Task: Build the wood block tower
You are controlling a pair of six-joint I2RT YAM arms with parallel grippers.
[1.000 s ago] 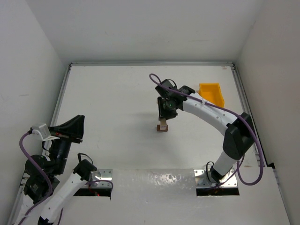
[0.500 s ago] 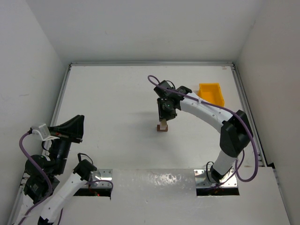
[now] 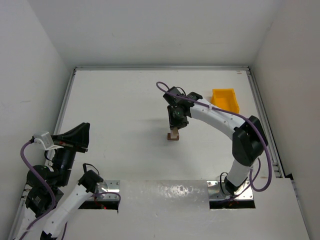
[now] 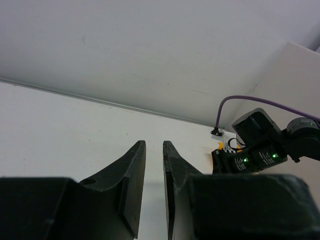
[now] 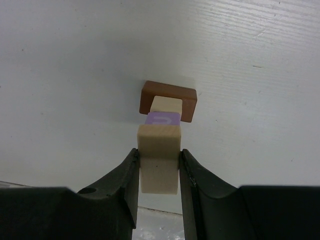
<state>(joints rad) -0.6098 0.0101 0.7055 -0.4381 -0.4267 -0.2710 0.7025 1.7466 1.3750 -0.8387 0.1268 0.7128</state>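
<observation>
The small tower (image 3: 173,134) stands mid-table. In the right wrist view it is a dark brown block (image 5: 187,102) at the bottom, a light tan block (image 5: 166,104) on it and a purple block (image 5: 162,119) on top. My right gripper (image 5: 158,160) is shut on another light tan block (image 5: 159,150), held upright just over the purple block; whether they touch I cannot tell. From above, this gripper (image 3: 175,125) hangs directly over the tower. My left gripper (image 4: 154,145) is empty, its jaws almost together, raised at the near left (image 3: 82,136).
A yellow plastic bin (image 3: 225,99) sits at the far right of the table, behind the right arm. White walls enclose the table on three sides. The right arm's wrist shows at the right of the left wrist view (image 4: 260,145).
The right arm has shifted slightly left and farther over the tower, still holding the tan block. The left arm has not moved.
</observation>
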